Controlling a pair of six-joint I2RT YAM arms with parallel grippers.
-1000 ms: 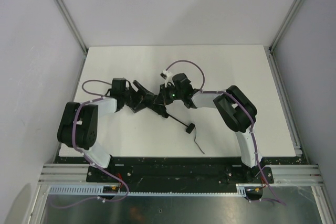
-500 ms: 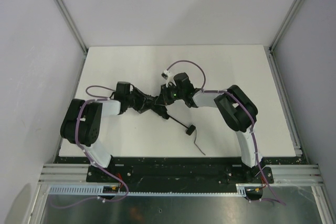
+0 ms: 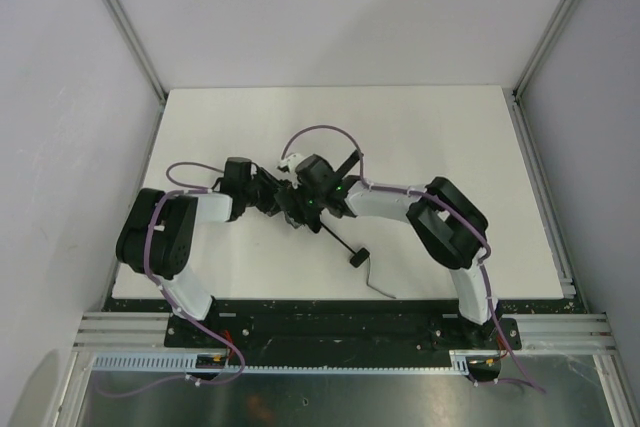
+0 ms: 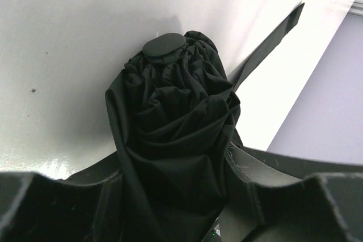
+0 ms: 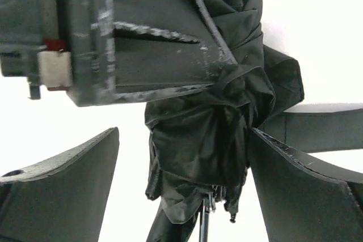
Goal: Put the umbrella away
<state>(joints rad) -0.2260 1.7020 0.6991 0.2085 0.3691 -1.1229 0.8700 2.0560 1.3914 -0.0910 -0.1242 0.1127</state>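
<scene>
The black umbrella [image 4: 176, 123] is a crumpled fabric bundle with a round cap [image 4: 164, 45] at its far end. My left gripper [image 4: 173, 188] is shut on this bundle, with a finger pressed into each side. In the right wrist view my right gripper [image 5: 184, 140] stands open, its wide-spread fingers [image 5: 68, 188] on either side of the umbrella's canopy [image 5: 204, 140], just below the left gripper's body [image 5: 142, 43]. From above, both grippers [image 3: 268, 197] [image 3: 302, 209] meet mid-table. The thin shaft [image 3: 334, 237] runs to the handle [image 3: 358, 258] and wrist cord [image 3: 380, 285].
The white table [image 3: 450, 137] is bounded by grey walls and aluminium frame posts [image 3: 120, 22]. The arm bases and a black mounting rail [image 3: 330, 322] line the near edge. Purple cables [image 3: 320, 132] loop above both wrists.
My left gripper has closed on the canopy. My right gripper has let go, opened wide and slid left along the umbrella towards the left gripper. The handle has shifted slightly.
</scene>
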